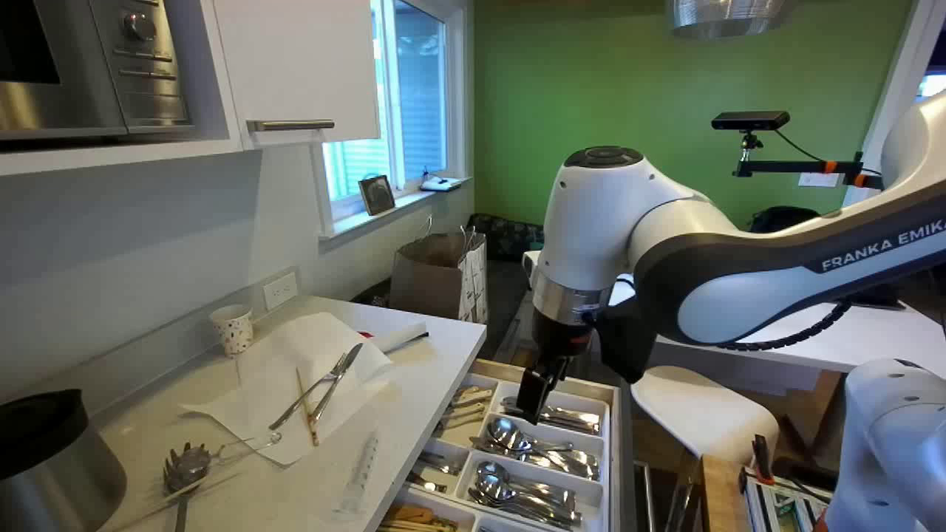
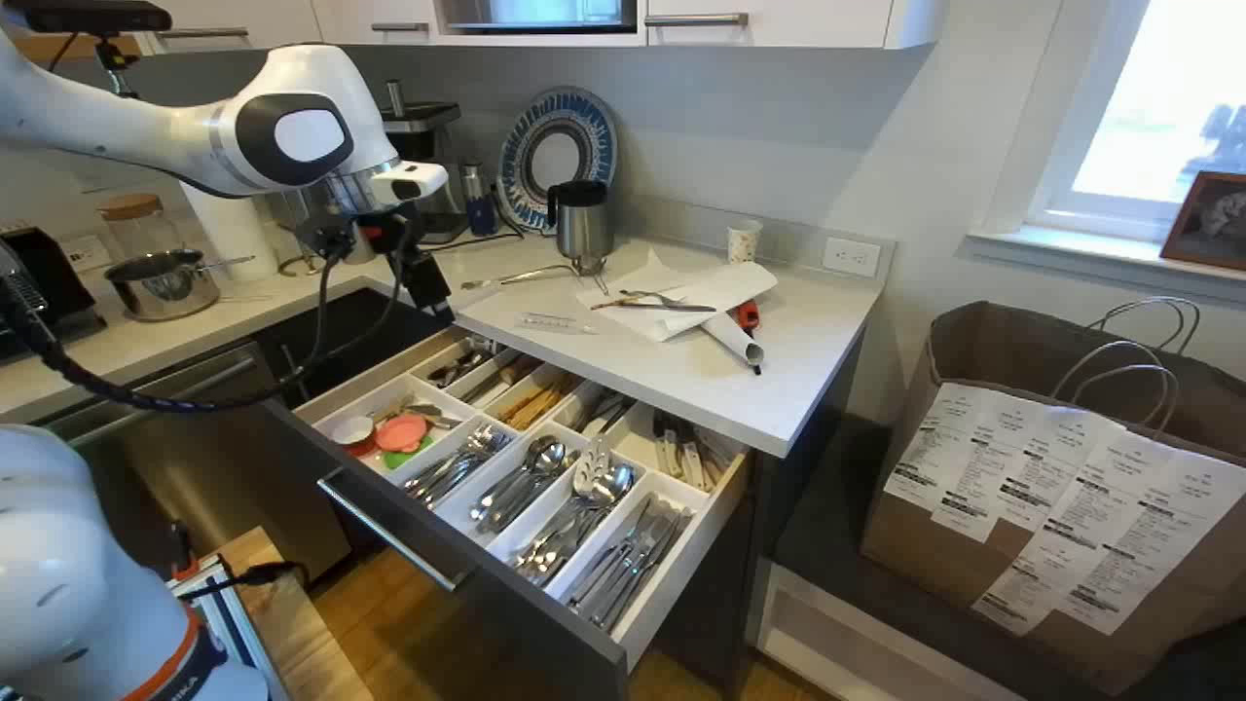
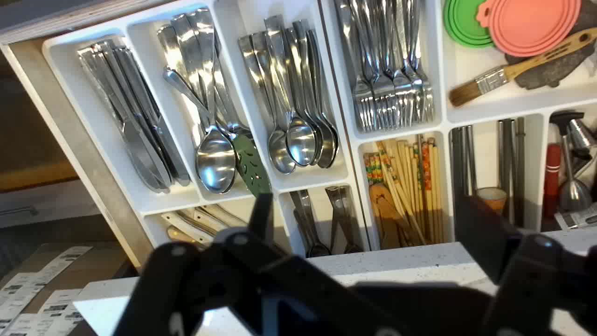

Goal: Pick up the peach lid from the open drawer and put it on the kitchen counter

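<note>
The white arm (image 1: 709,258) reaches out bent — wrist (image 1: 591,222) turned downward, fingers (image 3: 481,233) spread well apart.

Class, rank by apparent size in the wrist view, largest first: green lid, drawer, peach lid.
1. drawer
2. peach lid
3. green lid, partly covered by the peach lid
Visible parts only: all run out of frame.

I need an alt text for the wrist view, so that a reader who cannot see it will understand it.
Looking down past an open claw into a divided drawer: a peach lid lies at upper right, overlapping a green disc and near a brush. Knives, spoons, forks and chopsticks lie in other compartments; part of the counter shows below.
</note>
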`<move>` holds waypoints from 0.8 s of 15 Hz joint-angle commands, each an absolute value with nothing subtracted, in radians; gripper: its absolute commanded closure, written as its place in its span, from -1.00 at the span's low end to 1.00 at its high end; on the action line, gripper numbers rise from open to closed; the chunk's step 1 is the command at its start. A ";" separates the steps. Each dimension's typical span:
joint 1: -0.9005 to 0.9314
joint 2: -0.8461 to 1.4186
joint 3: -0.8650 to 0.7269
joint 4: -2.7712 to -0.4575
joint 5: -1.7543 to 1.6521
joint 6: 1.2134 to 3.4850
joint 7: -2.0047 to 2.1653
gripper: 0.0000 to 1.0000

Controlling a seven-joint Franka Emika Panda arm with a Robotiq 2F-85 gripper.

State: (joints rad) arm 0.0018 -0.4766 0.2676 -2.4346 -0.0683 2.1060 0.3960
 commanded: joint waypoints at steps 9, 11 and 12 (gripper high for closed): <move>0.021 -0.474 0.250 -2.432 -0.078 2.103 0.403 -1.00; 0.050 -0.449 0.265 -2.434 -0.063 2.111 0.388 -1.00; 0.078 -0.436 0.274 -2.440 -0.052 2.114 0.365 -1.00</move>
State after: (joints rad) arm 0.0188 -0.4719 0.2654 -2.4346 -0.0673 2.1060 0.3914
